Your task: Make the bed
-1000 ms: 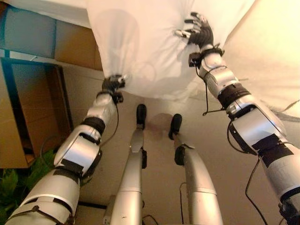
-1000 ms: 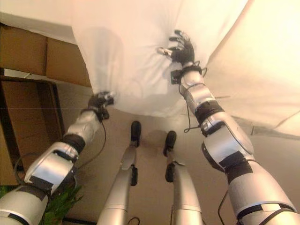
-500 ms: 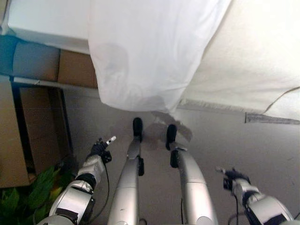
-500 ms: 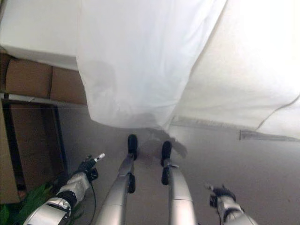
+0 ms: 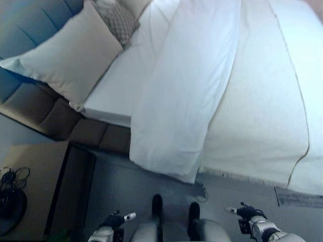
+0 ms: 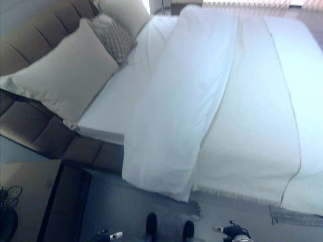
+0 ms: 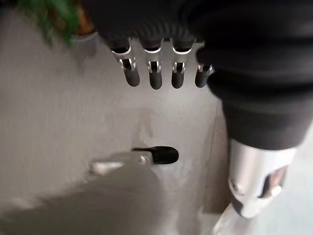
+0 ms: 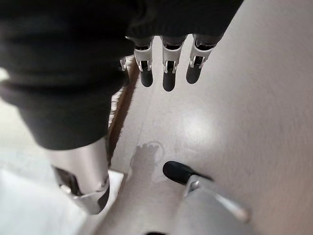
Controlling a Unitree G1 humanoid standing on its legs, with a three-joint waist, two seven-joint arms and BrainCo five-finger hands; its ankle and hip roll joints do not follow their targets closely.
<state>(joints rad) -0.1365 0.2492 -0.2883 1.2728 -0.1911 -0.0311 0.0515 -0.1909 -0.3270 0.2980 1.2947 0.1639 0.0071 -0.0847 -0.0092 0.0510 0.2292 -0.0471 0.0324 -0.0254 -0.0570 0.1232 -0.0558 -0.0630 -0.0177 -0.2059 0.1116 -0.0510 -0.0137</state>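
Note:
A white sheet (image 5: 184,106) lies in a long folded band across the bed and hangs over the near side edge. Beside it a cream blanket (image 5: 257,116) covers the foot side of the mattress. A large pale pillow (image 5: 70,55) and a patterned cushion (image 5: 120,21) lean at the padded headboard (image 6: 25,48). My left hand (image 5: 114,221) and right hand (image 5: 247,212) are low by my sides, over the floor and apart from the bed. Both are open and hold nothing; their straight fingers (image 7: 155,74) (image 8: 167,73) point at bare floor.
A brown bedside table (image 5: 40,171) with a dark object and cables on it stands to the left of the bed. A rug's corner (image 5: 299,197) lies on the floor at the right. A green plant (image 7: 54,14) is near my left hand.
Both hands have let go of the white sheet and dropped to my sides. The camera has tilted up, bringing the whole bed into view; the sheet hangs as it was left.

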